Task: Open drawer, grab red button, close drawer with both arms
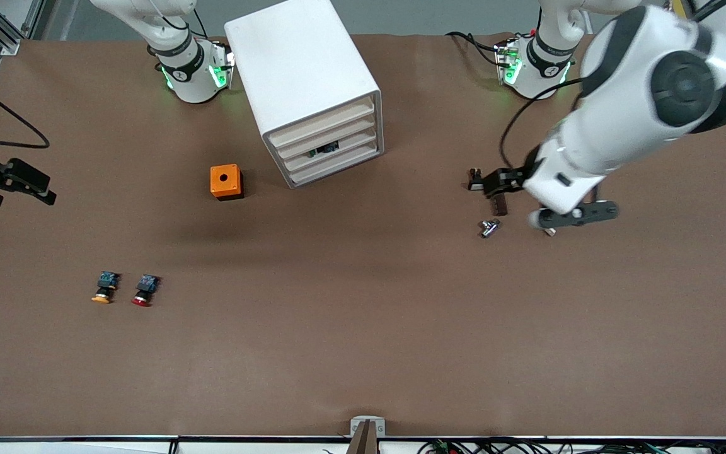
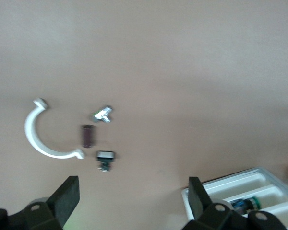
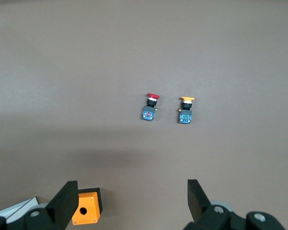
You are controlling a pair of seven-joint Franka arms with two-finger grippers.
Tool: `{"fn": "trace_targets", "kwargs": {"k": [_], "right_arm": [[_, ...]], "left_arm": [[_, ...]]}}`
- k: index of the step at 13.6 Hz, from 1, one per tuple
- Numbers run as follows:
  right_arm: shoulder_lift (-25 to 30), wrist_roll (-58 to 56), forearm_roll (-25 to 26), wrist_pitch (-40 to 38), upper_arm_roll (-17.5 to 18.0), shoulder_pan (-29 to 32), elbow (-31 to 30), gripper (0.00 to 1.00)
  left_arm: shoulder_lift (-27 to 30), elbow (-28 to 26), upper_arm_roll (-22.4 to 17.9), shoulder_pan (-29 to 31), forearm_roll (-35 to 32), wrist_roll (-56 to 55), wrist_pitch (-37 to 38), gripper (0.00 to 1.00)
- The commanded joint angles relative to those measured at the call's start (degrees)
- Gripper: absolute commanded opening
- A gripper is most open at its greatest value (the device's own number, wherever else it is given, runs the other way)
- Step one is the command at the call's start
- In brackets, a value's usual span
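The white cabinet (image 1: pixel 303 82) stands between the arm bases, its four stacked drawer fronts flush; the second drawer (image 1: pixel 333 137) is shut. A small dark part (image 1: pixel 324 150) shows in the fronts, also in the left wrist view (image 2: pixel 245 205). The red-capped button (image 1: pixel 144 291) lies on the table toward the right arm's end, beside a yellow-capped one (image 1: pixel 104 288); both show in the right wrist view (image 3: pixel 150 106). My right gripper (image 1: pixel 7 184) (image 3: pixel 133 201) is open and empty above the table edge. My left gripper (image 1: pixel 539 200) (image 2: pixel 133 201) is open and empty above small parts.
An orange cube with a round hole (image 1: pixel 225 181) (image 3: pixel 85 207) sits beside the cabinet. Under the left gripper lie a silver fitting (image 1: pixel 489 227) (image 2: pixel 103 114), a brown cylinder (image 2: pixel 88 136), a small black-and-white part (image 2: pixel 105 159) and a white C-shaped clip (image 2: pixel 43 136).
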State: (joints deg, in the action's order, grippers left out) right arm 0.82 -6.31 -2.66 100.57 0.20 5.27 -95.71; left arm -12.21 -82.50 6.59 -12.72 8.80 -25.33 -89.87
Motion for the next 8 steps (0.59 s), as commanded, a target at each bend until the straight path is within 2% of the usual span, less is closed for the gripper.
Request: {"fn": "trace_targets", "kwargs": {"k": [1, 5, 8], "right_arm": [[2.69, 1.37, -0.68, -1.25, 0.68, 0.62, -1.05, 1.00], [4.36, 8.33, -0.68, -3.19, 1.29, 0.09, -1.14, 1.00], [4.36, 7.80, 0.02, -3.28, 1.20, 0.18, -0.88, 1.00]], "left_arm": [[2.98, -1.17, 0.62, 6.10, -0.80, 8.95, 3.28, 1.00], [5.27, -1.70, 0.53, 11.65, -3.34, 15.48, 5.84, 1.00], [10.69, -8.35, 0.62, 16.13, -5.02, 21.26, 6.38, 1.00]]}}
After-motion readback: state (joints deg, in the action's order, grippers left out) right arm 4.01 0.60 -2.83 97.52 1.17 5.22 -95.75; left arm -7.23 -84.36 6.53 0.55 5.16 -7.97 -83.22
